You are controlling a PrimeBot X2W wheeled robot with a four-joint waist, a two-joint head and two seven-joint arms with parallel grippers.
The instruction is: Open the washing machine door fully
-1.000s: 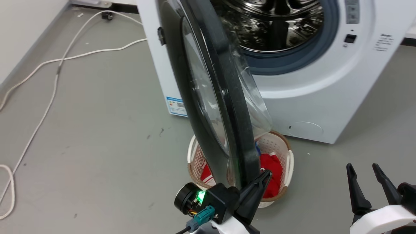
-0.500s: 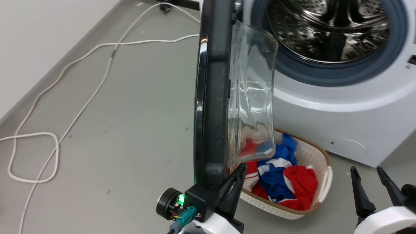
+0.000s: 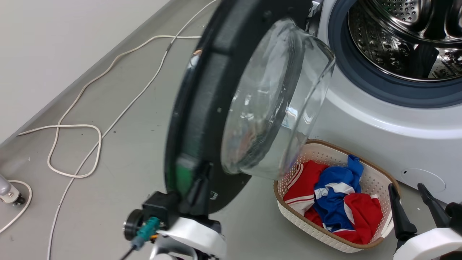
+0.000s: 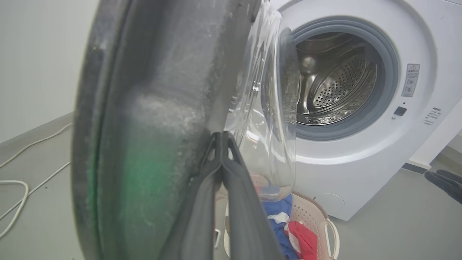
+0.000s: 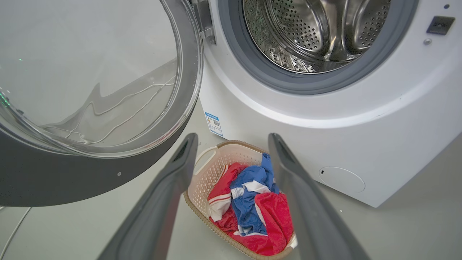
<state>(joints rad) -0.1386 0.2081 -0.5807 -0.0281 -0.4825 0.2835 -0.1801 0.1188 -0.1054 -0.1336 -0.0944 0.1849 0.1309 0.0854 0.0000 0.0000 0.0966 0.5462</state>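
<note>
The washing machine door (image 3: 202,108) stands swung out to the left of the white washing machine (image 3: 368,122), its inner side and clear glass bowl (image 3: 274,101) turned toward me. The steel drum (image 3: 404,39) lies bare inside the grey-blue gasket. My left gripper (image 3: 202,177) is shut, and its joined fingertips (image 4: 222,136) press on the door's dark inner face (image 4: 155,108) beside the glass. Low on the right my right gripper (image 3: 405,187) hangs open and holds nothing; its spread fingers (image 5: 180,162) frame the basket.
A cream laundry basket (image 3: 285,213) of red and blue clothes sits on the grey floor in front of the machine, under the door's glass. White cables (image 3: 72,126) loop over the floor to the left, along the wall (image 3: 54,36). A blue label (image 5: 213,122) marks the machine's front.
The head camera has shifted. The door has swung further out, from edge-on to showing its inner face, with my left gripper pushing along with it. The right gripper has moved too.
</note>
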